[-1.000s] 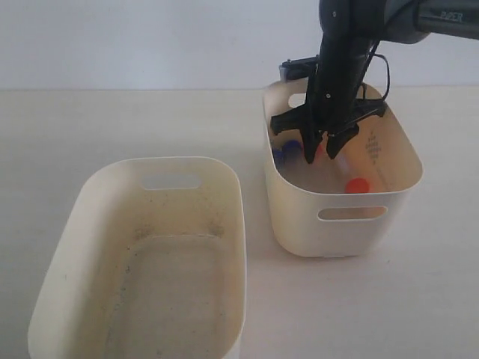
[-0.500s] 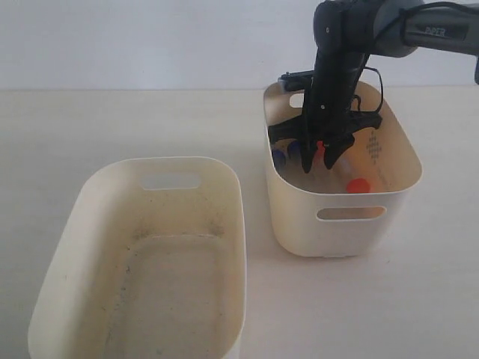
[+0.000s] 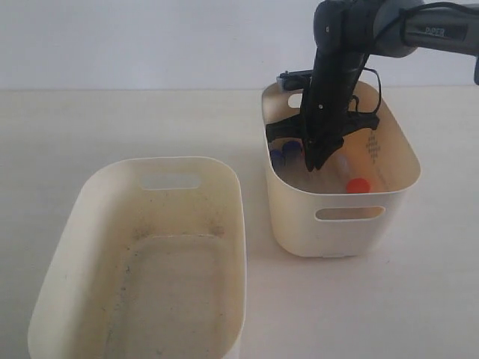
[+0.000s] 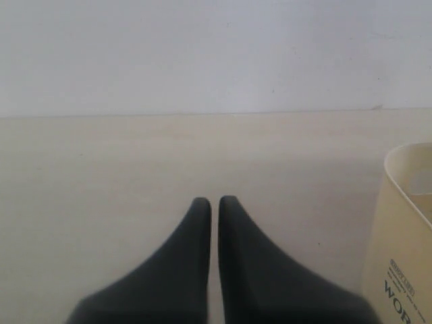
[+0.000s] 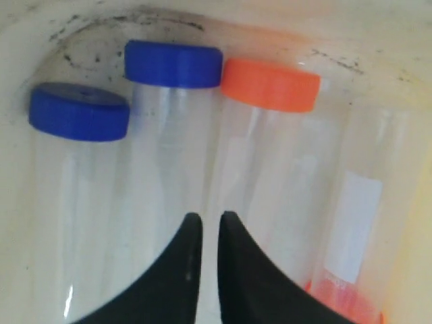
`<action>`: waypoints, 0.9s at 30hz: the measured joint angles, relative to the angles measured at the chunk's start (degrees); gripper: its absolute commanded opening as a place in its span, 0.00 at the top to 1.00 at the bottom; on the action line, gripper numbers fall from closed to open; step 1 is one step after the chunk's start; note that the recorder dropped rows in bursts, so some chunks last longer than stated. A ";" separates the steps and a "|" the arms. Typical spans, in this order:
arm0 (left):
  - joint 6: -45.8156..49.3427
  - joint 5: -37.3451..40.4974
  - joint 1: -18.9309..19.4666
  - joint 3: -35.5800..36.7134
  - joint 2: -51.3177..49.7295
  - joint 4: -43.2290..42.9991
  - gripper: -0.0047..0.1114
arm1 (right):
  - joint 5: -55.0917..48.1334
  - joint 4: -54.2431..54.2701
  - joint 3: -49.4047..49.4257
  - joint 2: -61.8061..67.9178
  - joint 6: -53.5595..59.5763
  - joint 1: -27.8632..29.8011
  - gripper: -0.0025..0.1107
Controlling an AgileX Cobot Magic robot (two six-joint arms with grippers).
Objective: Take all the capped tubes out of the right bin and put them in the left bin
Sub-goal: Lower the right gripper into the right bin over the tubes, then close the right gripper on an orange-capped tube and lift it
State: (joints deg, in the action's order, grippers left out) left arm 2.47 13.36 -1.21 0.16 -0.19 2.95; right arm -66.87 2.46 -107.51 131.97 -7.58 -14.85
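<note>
The right bin (image 3: 340, 232) holds the capped tubes. In the right wrist view they lie side by side: two with blue caps (image 5: 79, 111) (image 5: 173, 63), one with an orange cap (image 5: 270, 84), and a fourth whose orange end (image 5: 351, 304) points the other way. From outside, the blue caps (image 3: 283, 153) and one orange cap (image 3: 358, 185) show. My right gripper (image 3: 314, 166) reaches down inside this bin, shut just above the tubes (image 5: 208, 219) with nothing between its fingers. The left bin (image 3: 90, 194) stands empty, with dirt specks on its floor. My left gripper (image 4: 214, 201) is shut over bare table and hidden from the exterior view.
A cream tub wall (image 4: 405, 223) with dark printed letters stands close beside my left gripper. The two bins stand apart on a pale tabletop (image 3: 112, 120), with a white wall behind.
My right gripper sank a little deeper into the right bin and its fingers, spread apart a second ago, have come together. The bins stayed put.
</note>
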 measured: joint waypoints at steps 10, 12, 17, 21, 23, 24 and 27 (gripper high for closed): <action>0.00 0.00 0.00 0.00 0.00 0.00 0.92 | -0.01 0.49 -0.23 0.00 0.00 0.00 0.62; 0.00 0.00 0.00 0.00 0.00 0.00 0.92 | -0.14 0.35 -0.22 0.00 0.00 0.00 0.54; 0.00 0.00 0.00 0.00 0.00 0.00 0.92 | -0.61 -1.09 -0.22 -0.10 -0.24 0.00 0.54; 0.00 0.00 0.00 0.00 0.00 0.00 0.92 | -0.61 -2.46 -0.22 -0.10 -1.85 -0.29 0.54; 0.00 0.00 0.00 0.00 0.00 0.00 0.92 | -0.76 -3.71 -0.22 -0.10 -2.78 -0.51 0.54; 0.00 0.00 0.00 0.00 0.00 0.00 0.92 | -0.75 -4.01 -0.22 -0.10 -3.18 -0.51 0.54; 0.00 0.00 0.00 0.00 0.00 0.00 0.92 | -1.11 -4.56 -0.22 -0.10 -3.83 -0.55 0.59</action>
State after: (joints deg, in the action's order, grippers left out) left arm 2.47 13.36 -1.21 0.16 -0.19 2.95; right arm -67.97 -2.10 -107.73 131.86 -11.41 -15.40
